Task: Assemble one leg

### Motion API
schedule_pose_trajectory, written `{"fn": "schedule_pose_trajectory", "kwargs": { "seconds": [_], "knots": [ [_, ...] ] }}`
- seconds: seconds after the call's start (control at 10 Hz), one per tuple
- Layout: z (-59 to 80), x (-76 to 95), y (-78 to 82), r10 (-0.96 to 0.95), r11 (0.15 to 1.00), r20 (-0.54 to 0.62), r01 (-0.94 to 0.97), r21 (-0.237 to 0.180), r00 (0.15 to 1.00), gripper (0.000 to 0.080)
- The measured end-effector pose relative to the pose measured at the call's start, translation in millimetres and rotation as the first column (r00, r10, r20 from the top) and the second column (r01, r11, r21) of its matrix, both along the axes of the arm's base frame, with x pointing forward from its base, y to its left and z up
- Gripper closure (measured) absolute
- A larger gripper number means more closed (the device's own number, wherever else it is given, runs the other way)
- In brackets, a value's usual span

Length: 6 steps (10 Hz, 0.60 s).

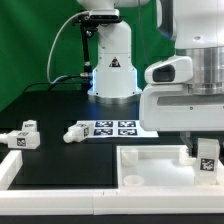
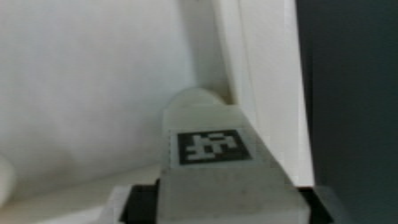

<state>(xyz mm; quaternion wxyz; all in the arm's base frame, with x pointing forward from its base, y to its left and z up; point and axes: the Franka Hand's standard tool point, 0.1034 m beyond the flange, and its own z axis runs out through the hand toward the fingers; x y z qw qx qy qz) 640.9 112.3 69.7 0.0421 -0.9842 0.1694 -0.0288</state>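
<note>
My gripper (image 1: 205, 152) is shut on a white leg (image 1: 207, 160) with a black-and-white tag. It holds the leg upright over the large white rimmed panel (image 1: 110, 180), close to the rim at the exterior view's right. In the wrist view the leg (image 2: 217, 150) stands between my dark fingers (image 2: 146, 202), next to the panel's raised rim (image 2: 263, 70). Three more legs lie on the black table: two (image 1: 21, 136) at the exterior view's left, one (image 1: 77, 132) by the marker board.
The marker board (image 1: 112, 128) lies flat on the table behind the panel. The arm's white base (image 1: 113, 65) stands at the back. A round hole (image 1: 131, 181) shows in the panel's floor. A green curtain hangs behind.
</note>
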Motion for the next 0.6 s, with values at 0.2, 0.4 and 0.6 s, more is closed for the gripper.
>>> {"fn": "schedule_pose_trajectory", "kwargs": {
  "seconds": [0.2, 0.4, 0.6],
  "knots": [
    [0.0, -0.5, 0.4, -0.250, 0.968, -0.018, 0.251, 0.007, 0.968, 0.0511],
    [0.0, -0.7, 0.2, -0.462, 0.886, -0.030, 0.463, 0.013, 0.886, 0.0511],
    [-0.2, -1.3, 1.8, -0.747, 0.661, -0.074, 0.750, 0.032, 0.661, 0.0511]
  ]
}}
